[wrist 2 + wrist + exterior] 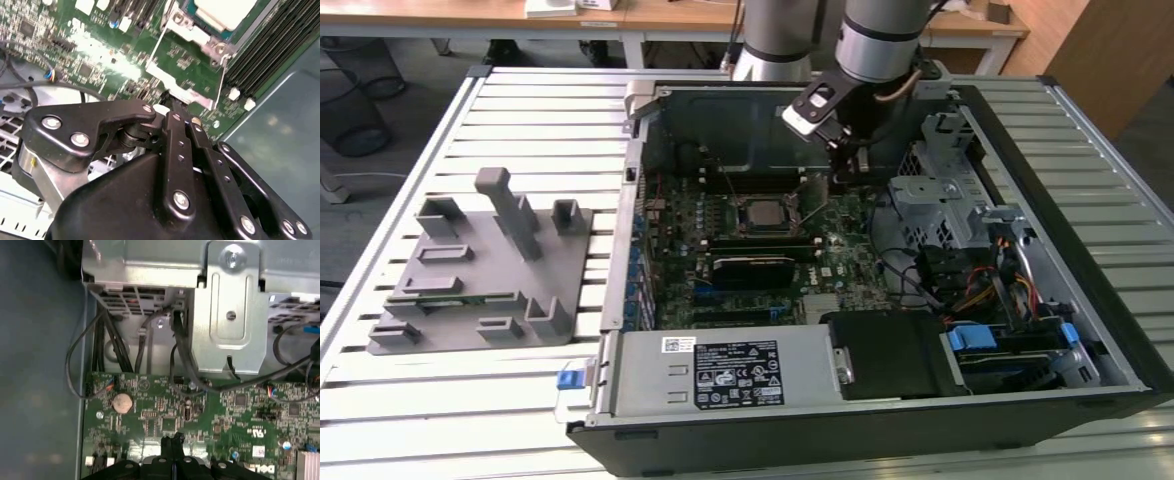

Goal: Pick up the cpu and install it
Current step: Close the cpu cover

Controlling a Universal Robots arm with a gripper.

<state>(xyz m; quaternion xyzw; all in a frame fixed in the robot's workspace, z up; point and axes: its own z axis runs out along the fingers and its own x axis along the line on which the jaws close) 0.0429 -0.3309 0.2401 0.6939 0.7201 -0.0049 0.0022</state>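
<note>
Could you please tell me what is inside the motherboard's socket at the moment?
The cpu sits inside the socket, its silver top and a thin green edge showing within the metal frame. Its underside and the contacts beneath it are covered.

This looks like a robotics lab or workshop. An opened computer case point(854, 440) lies on a slatted metal bench point(534, 120) beside a grey parts fixture point(467, 290); wooden desks point(667, 18) stand far behind.

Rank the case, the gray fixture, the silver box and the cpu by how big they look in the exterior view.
Largest to smallest:
1. case
2. fixture
3. silver box
4. cpu
</note>
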